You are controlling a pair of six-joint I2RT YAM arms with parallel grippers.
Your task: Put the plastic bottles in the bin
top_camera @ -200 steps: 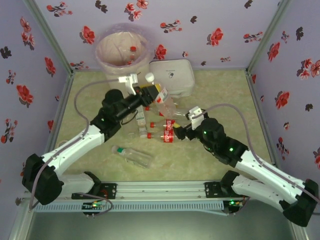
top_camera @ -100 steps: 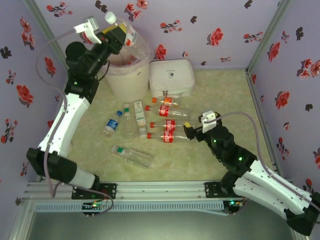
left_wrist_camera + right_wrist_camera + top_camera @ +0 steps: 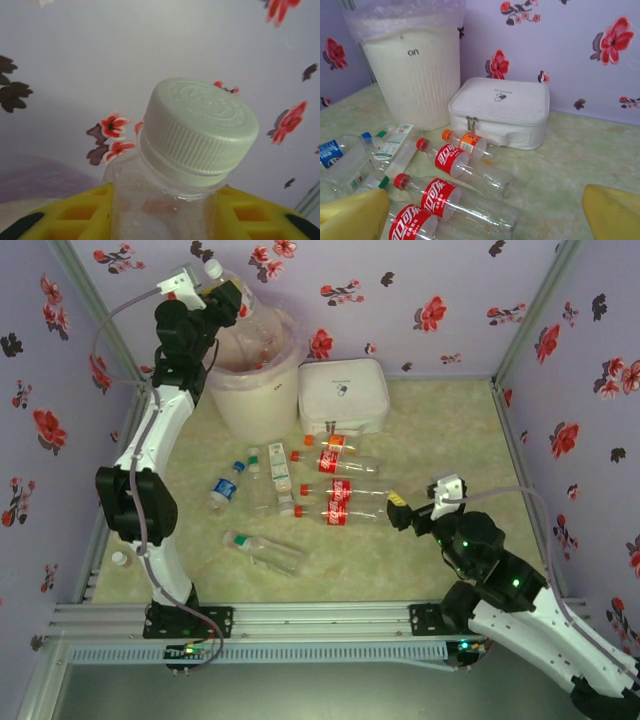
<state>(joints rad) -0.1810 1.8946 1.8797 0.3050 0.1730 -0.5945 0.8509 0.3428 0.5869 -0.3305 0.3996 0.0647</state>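
Left gripper (image 3: 225, 300) shifted, seemingly over bin (image 3: 250, 400) rim, clenching white-capped bottle (image 3: 200, 130); right gripper (image 3: 482, 220) retreated, spread wide.

Bin (image 3: 245, 405): cream bucket, pink liner, upright, far left. Plastic bottles (image 3: 337, 487): clear, lying clustered centre, nearer than bin. White-capped bottle (image 3: 200, 125): aloft above bin.

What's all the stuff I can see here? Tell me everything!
white-capped bottle: one, clear, held up at the bin's rim
bottles on the table: about nine, clear with red, orange, green or blue caps, lying mid-table
bin: one, cream with a pinkish bag, back left
case: one, white, right of the bin
table: one, pale green
walls: purple with red flowers, on three sides
left gripper: one, yellow fingers, shut on the white-capped bottle
right gripper: one, yellow fingers, open, by the bottles on the table
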